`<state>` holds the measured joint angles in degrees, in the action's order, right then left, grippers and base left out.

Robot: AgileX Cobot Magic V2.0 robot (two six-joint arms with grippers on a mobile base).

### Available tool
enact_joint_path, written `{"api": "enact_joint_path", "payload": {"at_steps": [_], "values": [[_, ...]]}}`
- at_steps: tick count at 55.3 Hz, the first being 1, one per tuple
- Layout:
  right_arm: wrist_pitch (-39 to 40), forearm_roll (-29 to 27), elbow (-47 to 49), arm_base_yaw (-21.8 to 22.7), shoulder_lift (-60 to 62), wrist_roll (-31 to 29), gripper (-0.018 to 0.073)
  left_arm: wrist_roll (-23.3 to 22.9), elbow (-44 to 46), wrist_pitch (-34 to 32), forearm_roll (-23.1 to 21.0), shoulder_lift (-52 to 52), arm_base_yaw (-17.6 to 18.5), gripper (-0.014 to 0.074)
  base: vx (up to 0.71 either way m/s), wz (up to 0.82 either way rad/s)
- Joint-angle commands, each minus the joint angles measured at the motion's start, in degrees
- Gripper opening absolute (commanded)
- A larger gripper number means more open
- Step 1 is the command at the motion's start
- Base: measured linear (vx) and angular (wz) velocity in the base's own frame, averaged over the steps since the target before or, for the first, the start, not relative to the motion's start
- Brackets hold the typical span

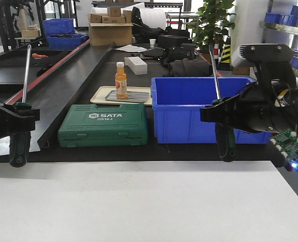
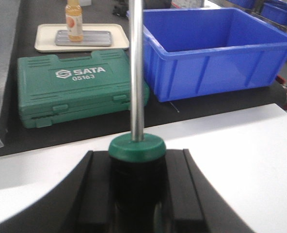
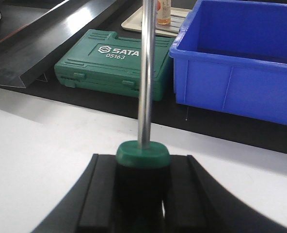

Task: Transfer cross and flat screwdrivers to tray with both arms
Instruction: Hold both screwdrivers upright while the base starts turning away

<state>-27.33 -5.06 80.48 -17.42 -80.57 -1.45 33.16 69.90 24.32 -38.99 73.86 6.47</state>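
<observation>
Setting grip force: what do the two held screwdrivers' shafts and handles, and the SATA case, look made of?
Screwdriver shafts: polished steel, probably chromed; mirror-bright streak highlights. Screwdriver handles: green cap on black body, matte moulded plastic or rubber; cannot tell which. SATA case: green moulded plastic, ribbed lid, low sheen.

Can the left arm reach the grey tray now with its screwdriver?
Probably yes: only the low green toolbox lies between the left hand and the grey tray, though a bottle stands on that tray.
</observation>
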Motion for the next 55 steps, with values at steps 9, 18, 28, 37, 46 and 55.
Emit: {"api": "enact_joint_path", "payload": {"at_steps": [9, 18, 28, 37, 46, 55], "values": [[5.3, 0.0, 2.0, 0.3, 2.2, 0.0, -0.0008, 0.1, 1.3, -3.4, -1.9, -1.8, 0.4, 0.0001, 0.00, 0.00], [5.3, 0.0, 2.0, 0.3, 2.2, 0.0, -0.0008, 0.1, 1.3, -3.4, -1.9, -1.8, 0.4, 0.0001, 0.00, 0.00], [5.3, 0.0, 2.0, 0.3, 2.2, 0.0, -0.0008, 0.1, 1.3, -3.5, -1.9, -1.8, 0.4, 0.0002, 0.00, 0.00], [5.3, 0.0, 2.0, 0.3, 2.2, 0.0, -0.0008, 0.1, 1.3, -3.5, -1.9, -1.8, 0.4, 0.0002, 0.00, 0.00], [5.3, 0.0, 2.0, 0.3, 2.2, 0.0, -0.0008, 0.1, 1.3, -3.5, -1.9, -1.6, 0.4, 0.0001, 0.00, 0.00], [5.2, 0.0, 2.0, 0.3, 2.1, 0.0, -0.0008, 0.1, 1.3, -3.5, -1.9, -1.4, 0.4, 0.0001, -0.02, 0.00]]}}
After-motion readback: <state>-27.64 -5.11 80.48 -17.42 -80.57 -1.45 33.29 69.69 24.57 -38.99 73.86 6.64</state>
